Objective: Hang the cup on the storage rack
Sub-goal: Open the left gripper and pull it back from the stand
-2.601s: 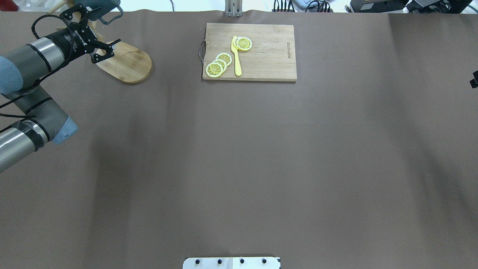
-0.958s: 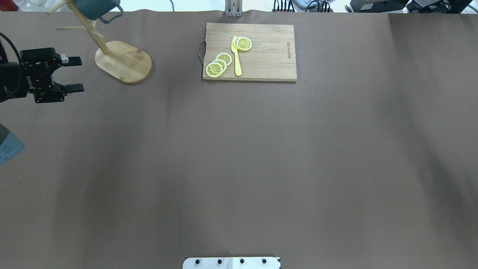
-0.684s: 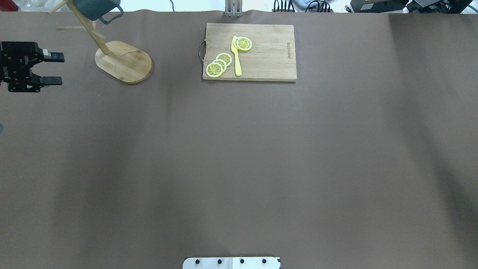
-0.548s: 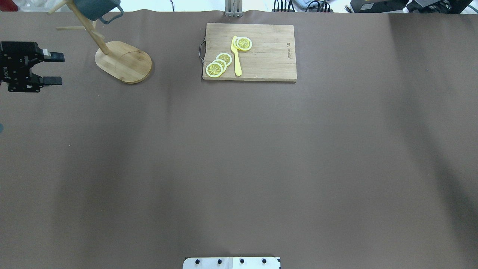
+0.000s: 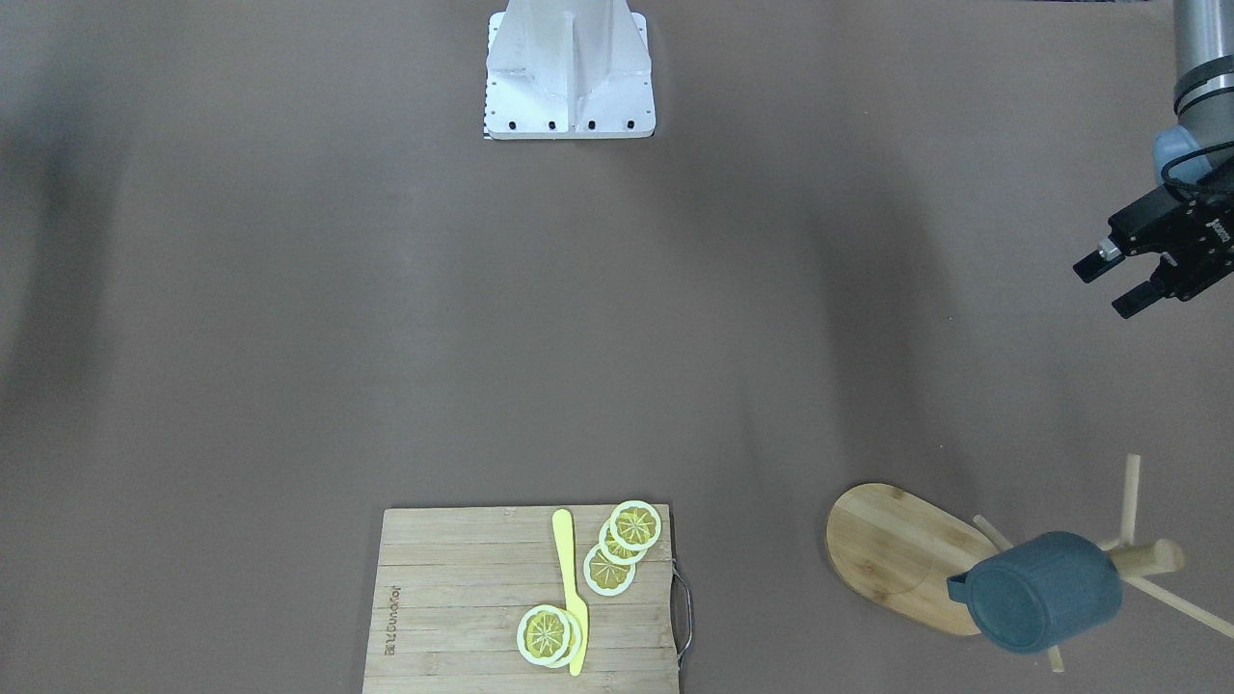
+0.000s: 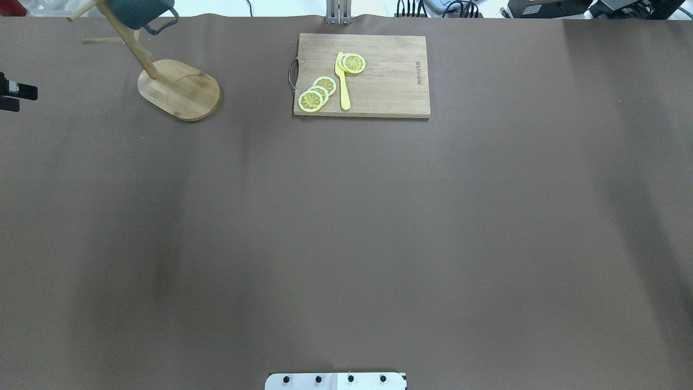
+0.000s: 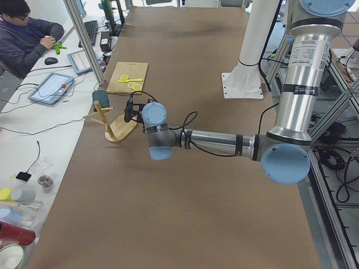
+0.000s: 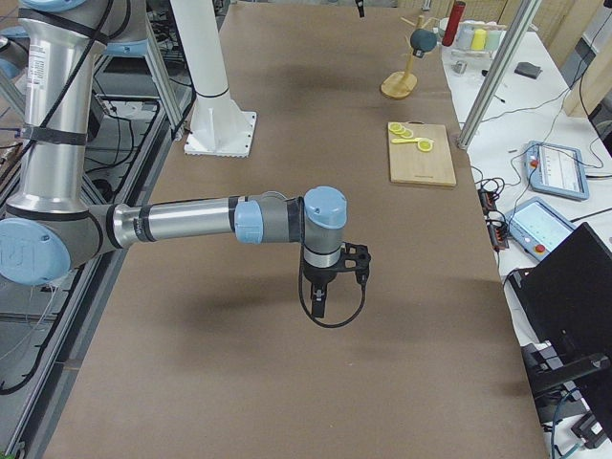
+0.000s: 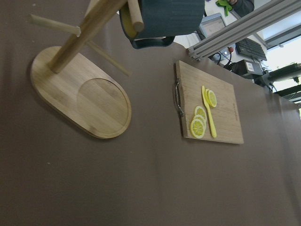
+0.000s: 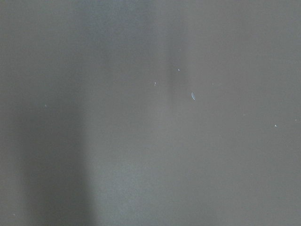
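The dark slate-blue cup (image 5: 1041, 593) hangs fitted over a peg of the bamboo storage rack (image 5: 897, 554), mouth toward the post. Both show at the overhead view's top left, cup (image 6: 138, 11) above rack base (image 6: 181, 89). The left wrist view shows the cup (image 9: 164, 19) on its peg over the oval base (image 9: 80, 99). My left gripper (image 5: 1104, 289) is open and empty, well clear of the rack, at the overhead view's left edge (image 6: 16, 97). My right gripper (image 8: 320, 301) hangs over bare table far from the rack; I cannot tell whether it is open.
A rectangular cutting board (image 6: 379, 81) with lemon slices (image 6: 316, 93) and a yellow knife (image 6: 342, 81) lies at the far middle of the table. The robot's white base (image 5: 569, 67) stands at the near edge. An operator (image 7: 22, 33) sits beyond the table's far side.
My left gripper has drawn back leftward from the rack, open and empty, until only its fingertips show at the overhead view's edge. The cup stays on its peg.
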`<state>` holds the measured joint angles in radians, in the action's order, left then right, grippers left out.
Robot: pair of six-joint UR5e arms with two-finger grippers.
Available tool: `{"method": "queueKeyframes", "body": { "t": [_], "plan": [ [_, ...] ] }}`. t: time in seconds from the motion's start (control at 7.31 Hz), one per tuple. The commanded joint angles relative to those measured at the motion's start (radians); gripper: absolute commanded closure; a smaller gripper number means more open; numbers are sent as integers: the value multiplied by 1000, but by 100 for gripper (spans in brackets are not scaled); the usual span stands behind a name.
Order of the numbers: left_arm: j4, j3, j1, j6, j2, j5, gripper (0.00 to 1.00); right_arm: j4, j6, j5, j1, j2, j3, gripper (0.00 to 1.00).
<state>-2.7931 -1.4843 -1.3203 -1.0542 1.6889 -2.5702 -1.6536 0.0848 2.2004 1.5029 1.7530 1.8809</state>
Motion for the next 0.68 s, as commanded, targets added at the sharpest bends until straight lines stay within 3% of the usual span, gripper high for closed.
{"method": "queueKeyframes", "body": {
  "t": [0.0, 0.14, 0.55],
  "plan": [
    [340, -2, -74, 506, -23, 11, 1, 0, -7, 21, 8, 10, 1, 0],
    [430, -2, -115, 634, -25, 22, 1, 0, -7, 21, 10, 11, 1, 0],
    [678, -13, -142, 915, -40, 210, 1, 0, -7, 22, 8, 19, 1, 0]
  ]
}}
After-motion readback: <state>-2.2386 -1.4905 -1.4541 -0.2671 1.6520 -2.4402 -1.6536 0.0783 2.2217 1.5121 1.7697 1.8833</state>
